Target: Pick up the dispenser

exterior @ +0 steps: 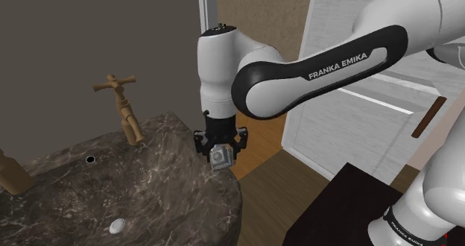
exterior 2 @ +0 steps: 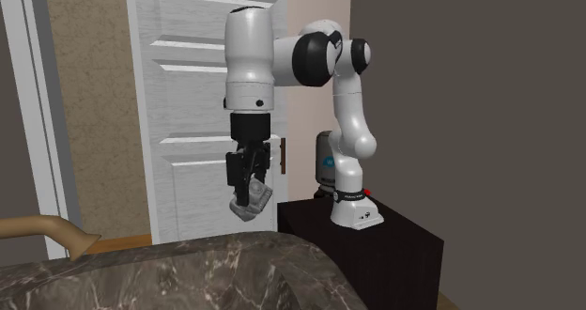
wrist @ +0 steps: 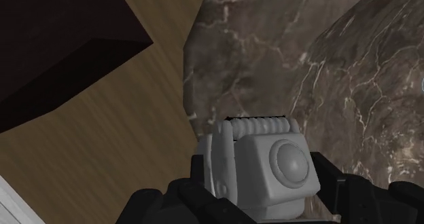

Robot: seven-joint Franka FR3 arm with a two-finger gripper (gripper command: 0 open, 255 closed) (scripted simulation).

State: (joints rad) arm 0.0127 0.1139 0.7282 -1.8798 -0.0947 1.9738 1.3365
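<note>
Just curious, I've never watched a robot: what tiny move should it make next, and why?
Probably raise it straight up a little: the gripper is shut on the grey dispenser, which hangs close above the marble counter near its edge.

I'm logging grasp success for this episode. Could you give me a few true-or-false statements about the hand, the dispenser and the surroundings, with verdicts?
1. The hand is shut on the grey dispenser. True.
2. The dispenser stands on the marble counter. False: it hangs clear above the counter's edge, held in the hand.
3. The faucet is blue. False: it is brass-coloured.
4. In the second exterior view, a white door stands behind the arm. True.
</note>
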